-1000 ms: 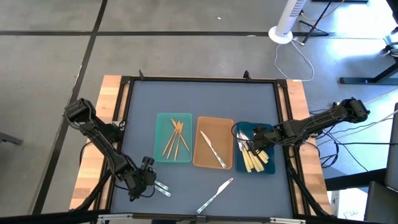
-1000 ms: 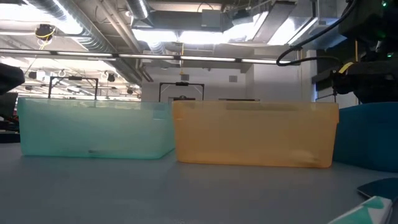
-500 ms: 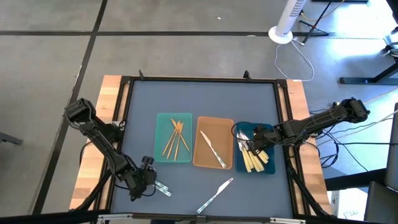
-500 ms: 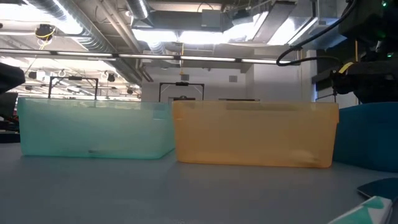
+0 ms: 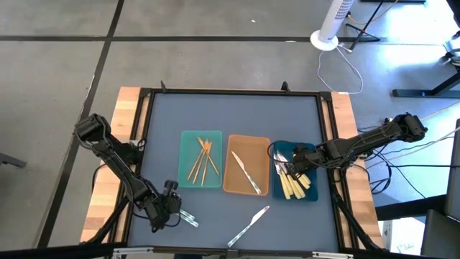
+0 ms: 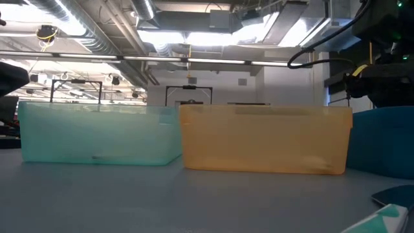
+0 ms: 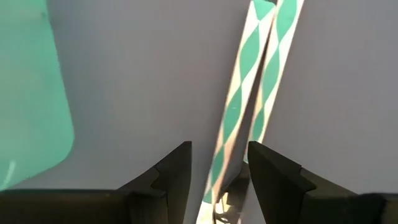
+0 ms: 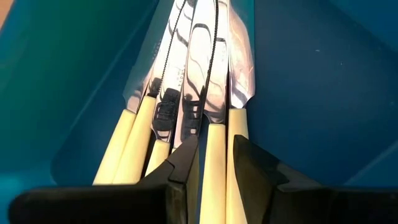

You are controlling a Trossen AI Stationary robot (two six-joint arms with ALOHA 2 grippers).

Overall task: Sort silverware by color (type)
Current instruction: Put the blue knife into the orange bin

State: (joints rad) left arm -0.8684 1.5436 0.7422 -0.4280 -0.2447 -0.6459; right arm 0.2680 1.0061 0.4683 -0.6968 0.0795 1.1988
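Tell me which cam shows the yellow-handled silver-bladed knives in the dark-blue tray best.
Right wrist view: the yellow-handled silver-bladed knives fill the picture, lying side by side in the dark-blue tray, handles and blades distinct. The high view shows them small, partly under the right gripper. The low view shows only the tray's wall; the left wrist view shows neither.

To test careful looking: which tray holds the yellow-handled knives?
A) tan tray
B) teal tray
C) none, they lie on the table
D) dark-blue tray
D: the yellow-handled knives lie inside the dark-blue tray, below the right gripper.
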